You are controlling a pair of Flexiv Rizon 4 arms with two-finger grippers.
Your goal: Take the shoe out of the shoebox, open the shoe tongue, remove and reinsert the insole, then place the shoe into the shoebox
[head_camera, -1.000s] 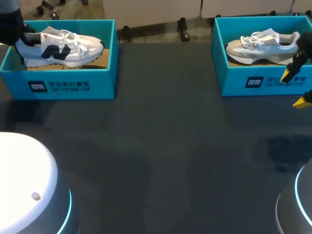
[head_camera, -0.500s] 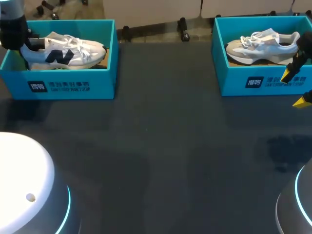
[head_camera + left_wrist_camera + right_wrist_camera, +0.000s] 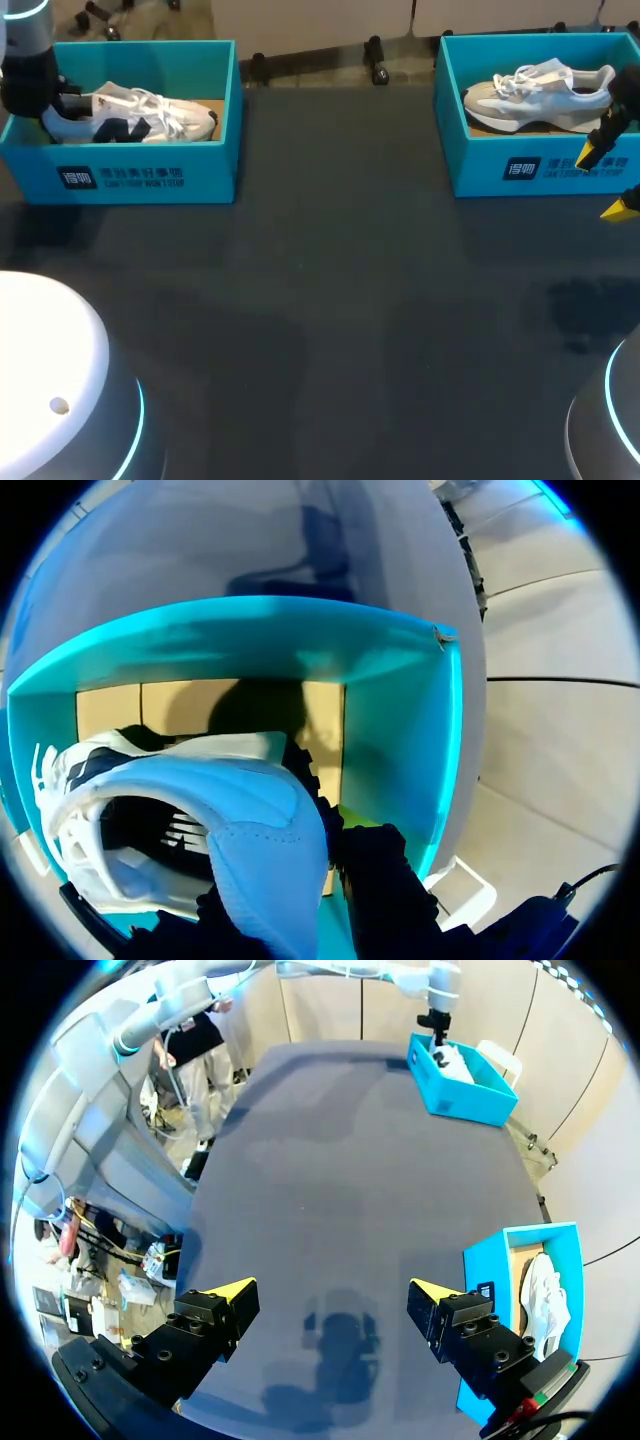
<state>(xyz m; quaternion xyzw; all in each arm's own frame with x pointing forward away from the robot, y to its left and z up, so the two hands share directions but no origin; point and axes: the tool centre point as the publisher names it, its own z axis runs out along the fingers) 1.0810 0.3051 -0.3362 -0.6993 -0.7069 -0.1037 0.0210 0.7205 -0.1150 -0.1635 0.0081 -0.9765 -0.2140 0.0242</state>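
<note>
shoe (image 3: 130, 115) was being lowered into the left blue shoebox (image 3: 150, 178), sole down. your left gripper (image 3: 300, 880) had its heel pinched tight from both sides. your right gripper (image 3: 332, 1292) was spread wide over the dark table (image 3: 350, 300), holding nothing, beside the other shoebox (image 3: 540, 168).

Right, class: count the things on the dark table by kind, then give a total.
Teal cardboard shoeboxes: 2
White lace-up trainers: 2
Total: 4
</note>
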